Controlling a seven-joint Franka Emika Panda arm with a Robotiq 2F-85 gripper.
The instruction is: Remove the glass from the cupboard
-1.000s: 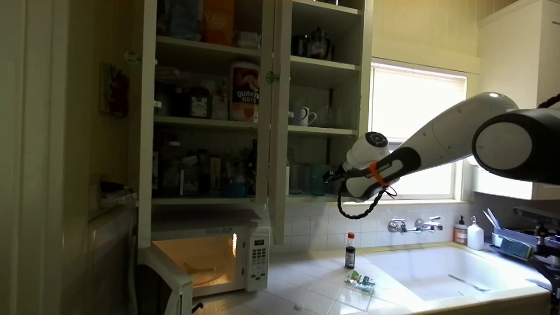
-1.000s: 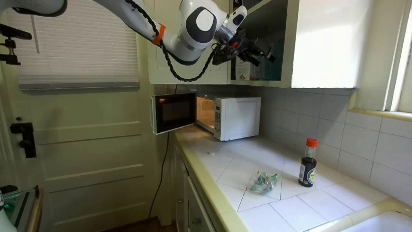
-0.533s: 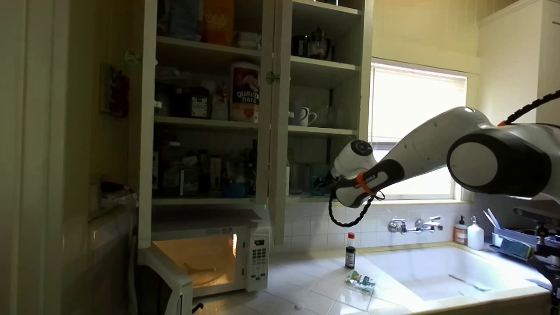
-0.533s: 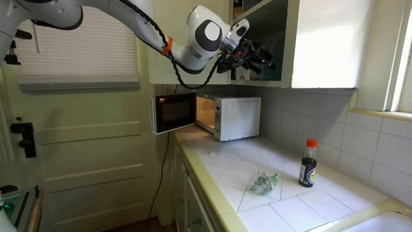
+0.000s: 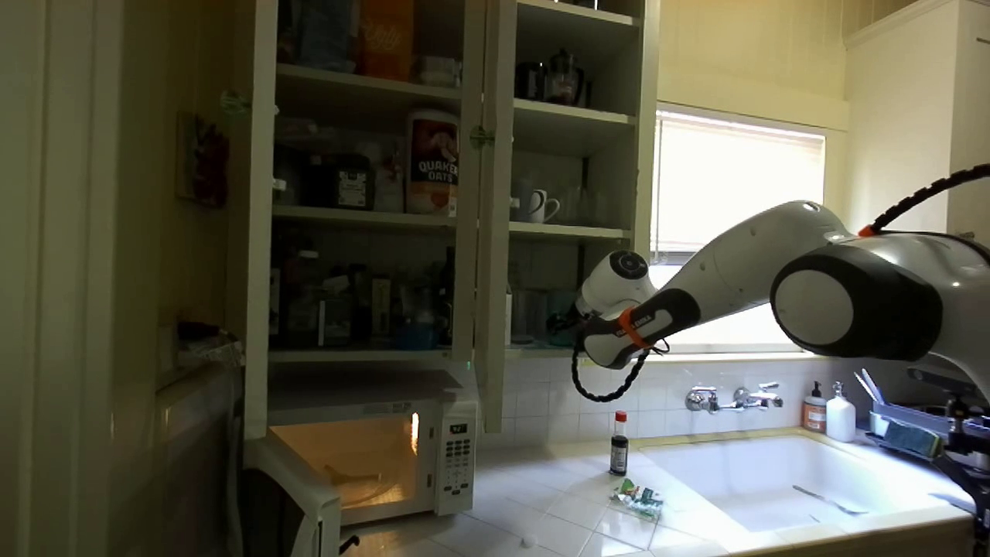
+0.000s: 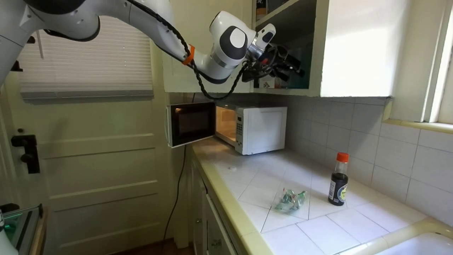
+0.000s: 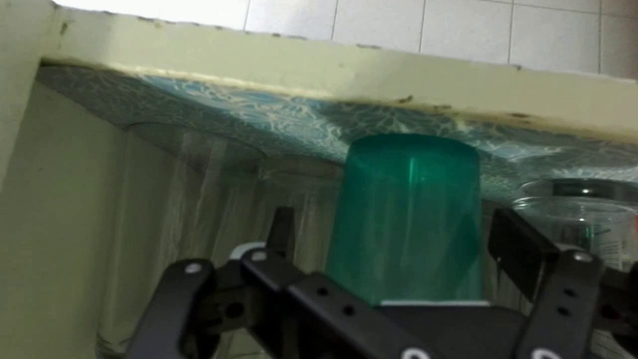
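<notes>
The glass [image 7: 408, 214] is a blue-green translucent tumbler standing on the bottom shelf of the cupboard [image 7: 299, 70]. In the wrist view it stands between the two fingers of my gripper [image 7: 398, 234]. The fingers are open, with a gap on each side of the glass. In an exterior view the gripper [image 5: 564, 319] overlaps the glass [image 5: 559, 338] at the open right bay of the cupboard [image 5: 572, 230]. In an exterior view the gripper [image 6: 293, 75] reaches into the cupboard [image 6: 317, 53], past its front frame. The lower part of the glass in the wrist view is hidden by the gripper.
Tall clear glasses [image 7: 174, 224] stand beside the glass, and a clear jar [image 7: 583, 214] stands on its other side. The open cupboard door [image 5: 495, 232] is near the arm. Below are a microwave [image 6: 263, 131], a red-capped bottle [image 6: 338, 187] and a plastic bag [image 6: 291, 201].
The arm has lowered and moved further into the cupboard. In an exterior view the gripper has gone from beside the glass to overlapping it. The other things have not moved.
</notes>
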